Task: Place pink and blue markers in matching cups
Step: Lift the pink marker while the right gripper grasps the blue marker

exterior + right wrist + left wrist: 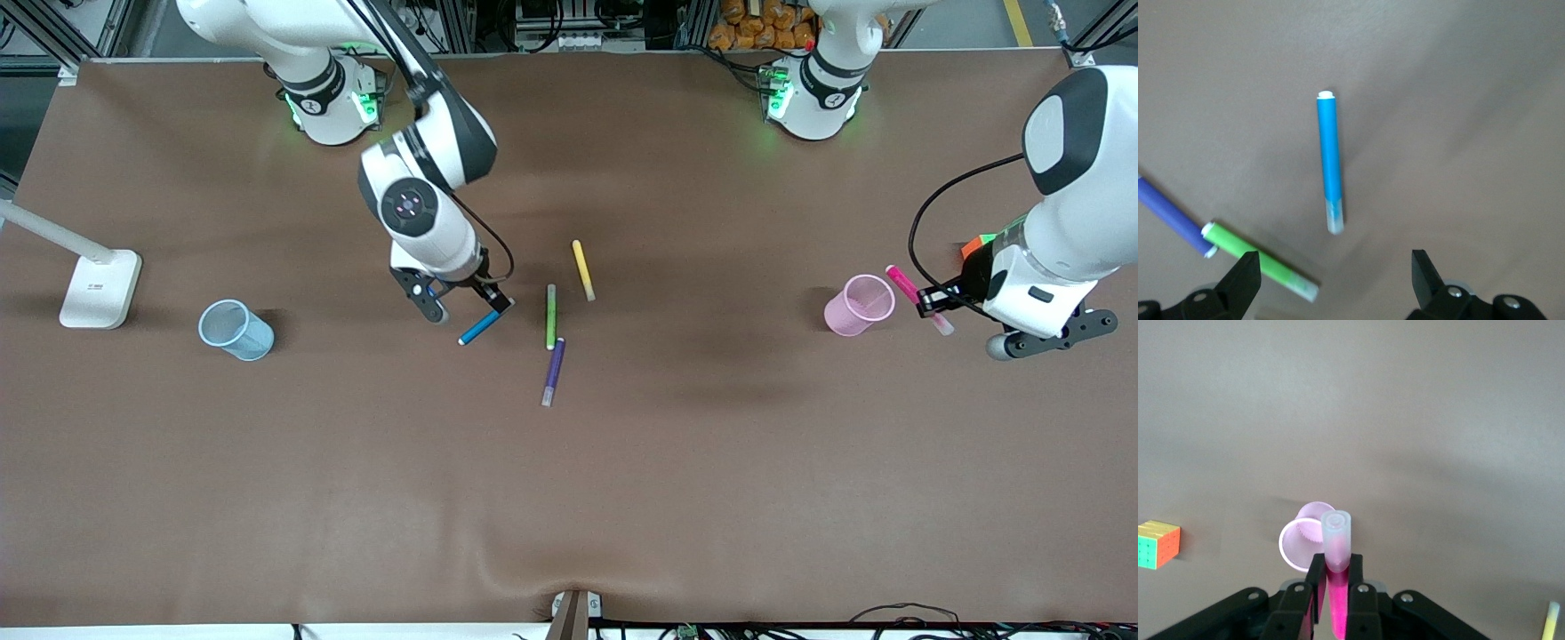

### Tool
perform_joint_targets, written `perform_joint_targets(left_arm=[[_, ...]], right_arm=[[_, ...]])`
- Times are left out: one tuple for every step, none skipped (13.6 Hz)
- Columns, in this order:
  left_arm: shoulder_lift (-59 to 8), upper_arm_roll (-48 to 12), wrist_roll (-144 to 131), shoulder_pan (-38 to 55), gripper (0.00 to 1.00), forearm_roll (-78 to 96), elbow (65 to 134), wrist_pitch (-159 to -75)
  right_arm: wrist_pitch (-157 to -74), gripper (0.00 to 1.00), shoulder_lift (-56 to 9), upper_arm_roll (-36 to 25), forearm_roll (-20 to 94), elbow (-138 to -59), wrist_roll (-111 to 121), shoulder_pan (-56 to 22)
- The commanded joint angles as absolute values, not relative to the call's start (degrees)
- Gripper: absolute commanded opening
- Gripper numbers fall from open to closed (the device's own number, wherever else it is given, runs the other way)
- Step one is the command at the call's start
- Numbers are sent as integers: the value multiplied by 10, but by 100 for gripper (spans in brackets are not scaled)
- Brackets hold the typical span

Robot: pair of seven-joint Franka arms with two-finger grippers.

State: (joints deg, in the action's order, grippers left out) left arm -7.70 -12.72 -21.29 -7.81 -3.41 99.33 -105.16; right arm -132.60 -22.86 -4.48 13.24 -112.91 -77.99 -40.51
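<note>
purple pen (553, 372): closest to the camera
blue marker (479, 327): on the table under the wide-open right gripper (462, 307)
left gripper (929, 300): squeezing the pink marker (904, 284) beside the pink cup (858, 305)

Even overhead light, soft shadows beside the cups, right wrist view slightly blurred

Translucent plastic pink cup (859, 305), matt table (711, 489)

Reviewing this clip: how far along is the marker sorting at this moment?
Nothing is finished: both cups are empty. In hand: the left gripper is shut on the pink marker beside the pink cup. The right gripper is open over the blue marker, which lies on the table. Left: both drops; the blue cup waits toward the right arm's end.
</note>
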Motion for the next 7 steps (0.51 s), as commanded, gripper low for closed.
perform_joint_targets(left_arm=[[-29,-134,-208,-104,0,-43,1074,-1118],[-20,-135,-208,-110,0,-43,1096,-1144],[-17,-136,-209,-116,0,-43,1108,-1160],[-16,-136,-210,-116,0,-42,1117,-1171],[-15,-136,-210,-116,0,-42,1127,-1186],[-11,-136,-210,-119,0,-42,1142,-1208],[-4,-136,-210,-126,0,-42,1164,-1238]], right_arm=[[-1368,100,-273,-53,133,-1123,-801,-420],[-1375,100,-281,-53,133,-1122,-802,-426],[-1380,93,-283,-53,133,-1121,-802,-428],[-1389,83,-289,-53,133,-1121,-808,-434],[-1397,81,-299,-54,133,-1121,-813,-439],[-1401,78,-304,-54,132,-1121,-813,-439],[-1401,72,-305,-54,132,-1121,-813,-439]])
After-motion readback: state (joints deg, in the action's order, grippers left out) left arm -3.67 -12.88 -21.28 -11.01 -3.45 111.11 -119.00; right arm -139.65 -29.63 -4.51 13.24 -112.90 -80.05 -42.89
